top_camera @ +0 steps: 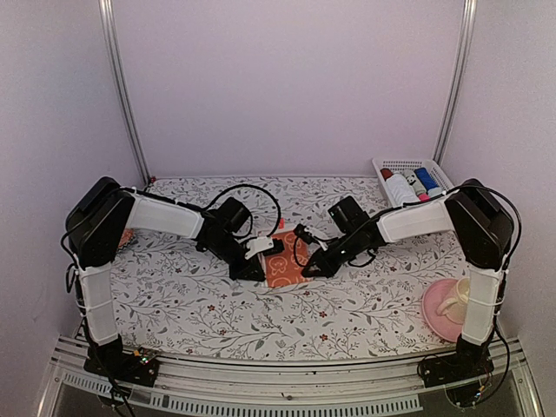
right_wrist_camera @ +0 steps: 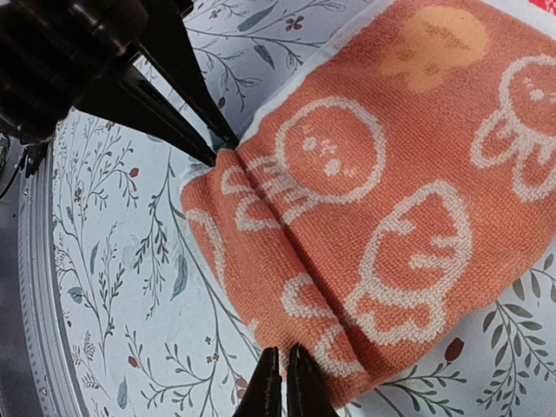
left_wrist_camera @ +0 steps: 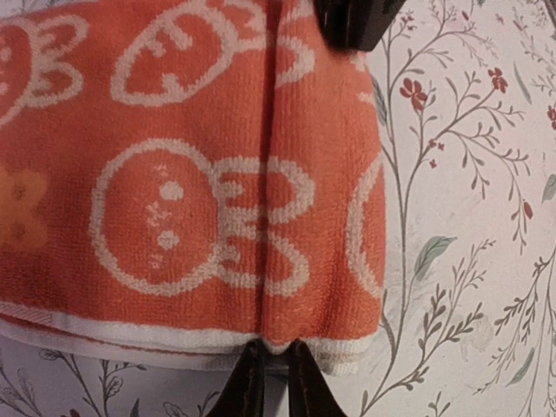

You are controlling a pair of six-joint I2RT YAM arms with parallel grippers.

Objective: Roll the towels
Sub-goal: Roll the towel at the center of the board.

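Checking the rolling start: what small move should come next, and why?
Probably turn the pinched edge over onto the flat part. The left fingers and right fingers are both shut on one end of the orange towel, a ridge raised between them; nothing is rolled yet.

Left tool [top_camera: 249, 268] and right tool [top_camera: 313, 269] crowd the middle of the counter [top_camera: 217, 321], clamped on the same end of the orange towel [top_camera: 285, 262]. Open room along the near edge and far-left corner. Basket [top_camera: 383, 164] blocks the far-right corner, pink plate [top_camera: 432, 306] the near-right.

Soft, even, pink-tinged light, faint shadows; orange towel [left_wrist_camera: 217, 174] weave crisp close up, overhead view softer.
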